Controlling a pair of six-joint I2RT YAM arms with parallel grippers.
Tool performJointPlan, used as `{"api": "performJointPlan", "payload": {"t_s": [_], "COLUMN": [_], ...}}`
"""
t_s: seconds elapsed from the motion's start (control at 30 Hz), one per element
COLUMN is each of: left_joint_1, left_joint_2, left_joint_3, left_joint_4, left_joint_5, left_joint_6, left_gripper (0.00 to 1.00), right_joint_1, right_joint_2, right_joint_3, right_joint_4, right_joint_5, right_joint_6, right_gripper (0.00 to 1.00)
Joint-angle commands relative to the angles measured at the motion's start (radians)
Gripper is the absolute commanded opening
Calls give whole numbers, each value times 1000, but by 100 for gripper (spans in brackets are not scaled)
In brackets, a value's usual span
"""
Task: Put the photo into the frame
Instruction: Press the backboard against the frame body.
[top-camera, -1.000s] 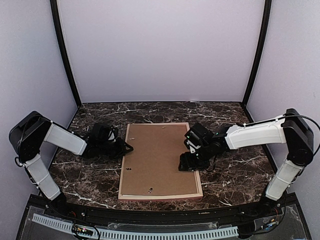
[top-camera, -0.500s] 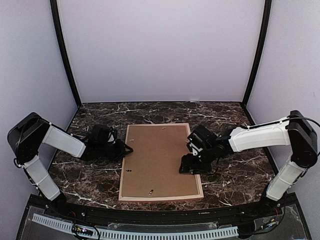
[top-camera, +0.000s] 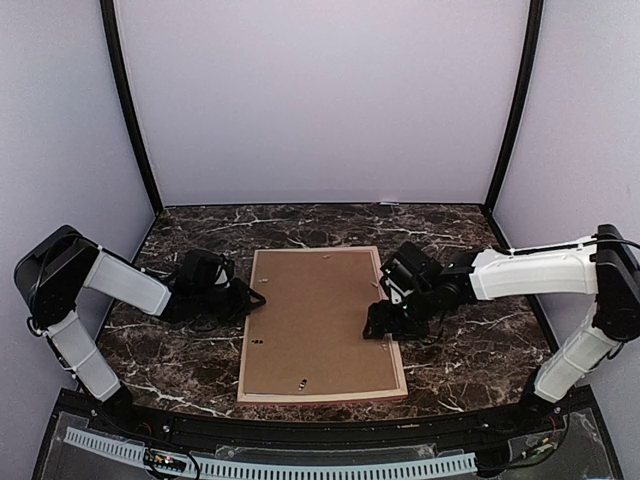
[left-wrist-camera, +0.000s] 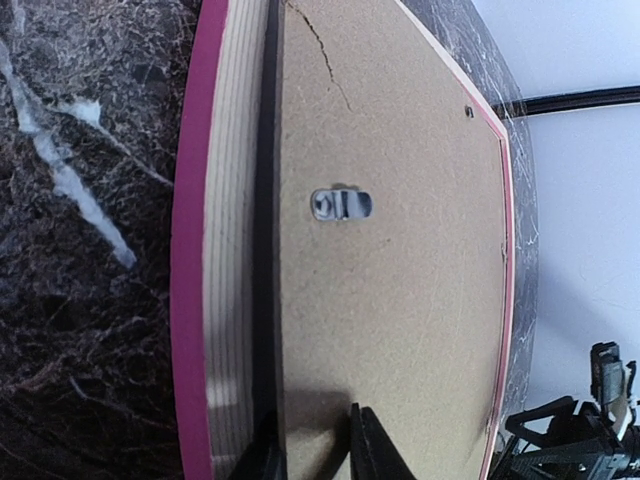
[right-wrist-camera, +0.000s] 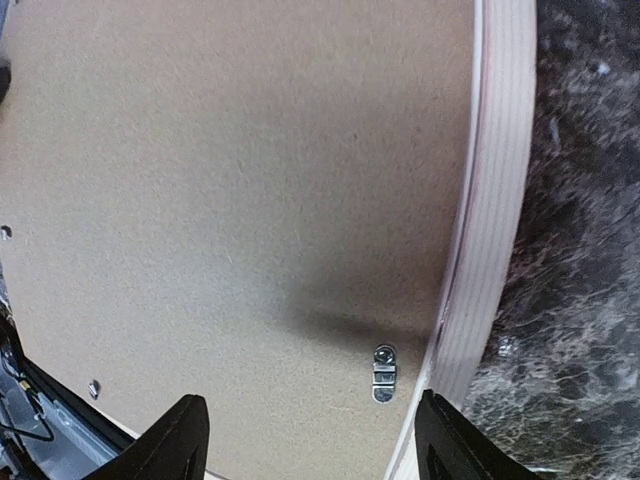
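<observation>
Starting at the near edge: the frame (top-camera: 320, 395) lay back-up in the middle of the dark marble surface (top-camera: 170, 365), its near rail running square to the arm bases, and the brown backing board (top-camera: 320, 320) sat inside the rails. Further in, both arms reached at it from the sides. The left gripper (left-wrist-camera: 318, 455) was low at the left rail, its fingers (left-wrist-camera: 372, 450) only narrowly apart and straddling the seam where rail met board; whether they pinched anything, I couldn't tell. Ahead of those fingers, a small metal clip (left-wrist-camera: 340, 205) sat on the board. Across the way, the right gripper (right-wrist-camera: 310, 430) hung over the inner edge of the right rail, fingers spread wide, nothing clamped between them, with a second metal clip (right-wrist-camera: 384, 372) just ahead, right beside the rail. Beyond both grippers, the far rail stopped short of the pale back wall (top-camera: 320, 100), a strip of marble showing between
</observation>
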Motion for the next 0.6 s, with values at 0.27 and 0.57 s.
{"api": "performJointPlan", "payload": {"t_s": [0.27,0.57], "left_joint_1": [-7,-14], "left_joint_2": [68,87], "left_joint_3": [58,72], "left_joint_4": [-99,-123], "left_joint_5": [2,16], "left_joint_6": [54,65], "left_gripper": [24,33], "right_joint_1": [-73,-126], "right_joint_2": [-31,54], "right_joint_3": [52,13], "right_joint_4": [-12,131], "right_joint_5": [180,173], "right_joint_6": [-110,-146], "right_gripper": [73,73]}}
